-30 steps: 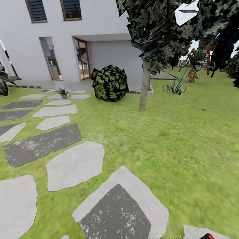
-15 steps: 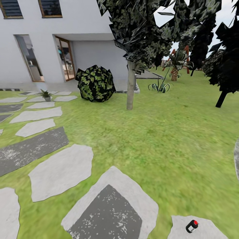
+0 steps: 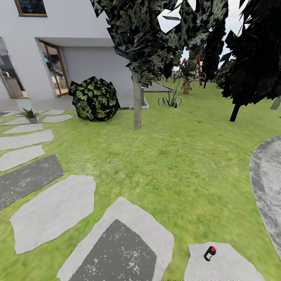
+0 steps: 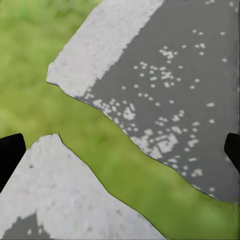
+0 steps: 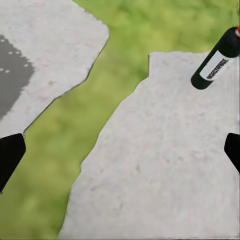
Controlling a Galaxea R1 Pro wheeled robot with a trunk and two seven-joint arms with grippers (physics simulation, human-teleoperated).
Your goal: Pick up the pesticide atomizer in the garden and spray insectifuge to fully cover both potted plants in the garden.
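Lettering runs along the white label of the pesticide atomizer (image 5: pixel 216 62), but it is too blurred for me to read. I see this black bottle with a red cap standing upright on a pale stepping stone (image 3: pixel 222 265) at the lower right of the head view, and also at the upper right of the right wrist view. One potted plant (image 3: pixel 30 115) stands far away at the left edge, among the stones near the house (image 3: pixel 70 43). Between them lie green lawn (image 3: pixel 175 156) and grey slabs. A round dark bush (image 3: pixel 95 98) and a tree trunk (image 3: pixel 137 99) stand in the upper middle; a paved patio (image 3: pixel 269 183) curves at the right edge. The left gripper (image 4: pixel 120 150) and the right gripper (image 5: pixel 120 152) are both spread wide, holding nothing, their dark fingertips at the frame edges.
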